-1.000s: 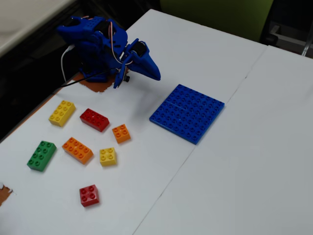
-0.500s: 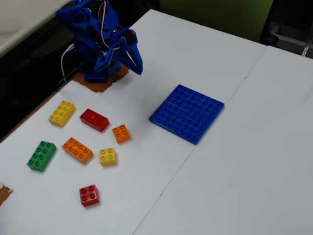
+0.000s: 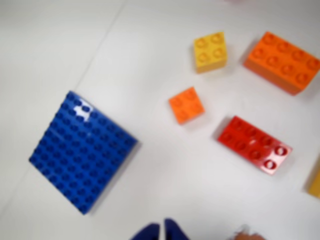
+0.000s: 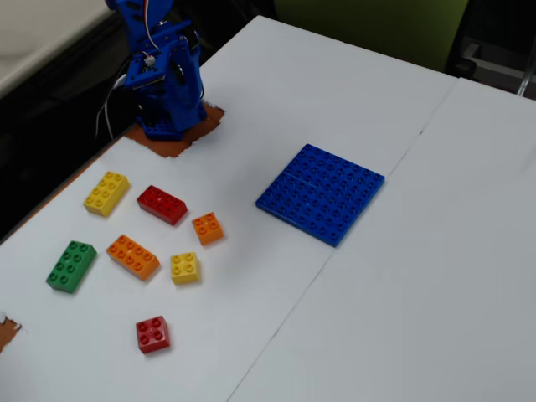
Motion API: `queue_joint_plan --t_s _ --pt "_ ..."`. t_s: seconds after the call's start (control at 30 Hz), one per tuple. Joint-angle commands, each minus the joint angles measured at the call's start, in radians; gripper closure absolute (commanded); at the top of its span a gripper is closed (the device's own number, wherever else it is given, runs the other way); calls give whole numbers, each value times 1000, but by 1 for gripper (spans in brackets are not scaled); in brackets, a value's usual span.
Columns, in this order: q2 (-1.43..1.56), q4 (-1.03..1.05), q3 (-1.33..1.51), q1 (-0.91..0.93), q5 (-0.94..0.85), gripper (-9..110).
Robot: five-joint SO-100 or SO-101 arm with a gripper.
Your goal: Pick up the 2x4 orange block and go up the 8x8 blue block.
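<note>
The 2x4 orange block [image 4: 132, 256] lies flat on the white table, left of a small yellow brick; in the wrist view the orange block [image 3: 282, 61] is at the top right. The 8x8 blue block [image 4: 321, 193] lies flat mid-table and sits at the left in the wrist view [image 3: 82, 150]. The blue arm [image 4: 163, 79] is folded up over its base at the far left, well away from both. My gripper [image 3: 162, 231] shows only as two blue tips at the bottom edge, pressed close together, holding nothing and high above the table.
Around the orange block lie a red oblong brick [image 4: 162, 205], a small orange square brick [image 4: 208, 228], a yellow square brick [image 4: 185, 268], a yellow oblong brick [image 4: 106, 193], a green brick [image 4: 71, 266] and a small red brick [image 4: 152, 334]. The table edge runs along the left.
The arm has lifted and folded back over its base, swinging the gripper up and left, away from the table. No brick has moved.
</note>
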Motion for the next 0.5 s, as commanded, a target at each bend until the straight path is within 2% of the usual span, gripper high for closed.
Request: queue_joint_plan --t_s 0.0,0.3,0.47 --pt "-92 12 -132 104 -233 101" --pt "-328 -6 -222 354 -819 101" --pt "-500 -29 -311 446 -1075 101"
